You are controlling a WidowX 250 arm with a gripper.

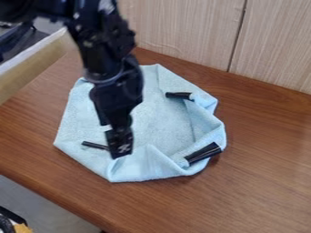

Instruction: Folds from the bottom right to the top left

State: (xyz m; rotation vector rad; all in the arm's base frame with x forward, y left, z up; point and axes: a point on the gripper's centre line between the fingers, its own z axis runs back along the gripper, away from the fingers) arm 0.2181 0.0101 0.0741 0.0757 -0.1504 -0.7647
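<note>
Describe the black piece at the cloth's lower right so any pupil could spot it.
On the brown table lies a light blue cloth with folded edges. At its lower right, a thick black piece slants up to the right. It is visibly chunkier than the slim black bar near the cloth's upper-right edge.

Light-blue, many-cornered fabric cloth (161,123): 1 | slim black rod-like pieces (204,153): 3, at cloth's upper-right, lower-right, lower-left parts | brown wood-grain table (261,182): 1, under cloth
</note>
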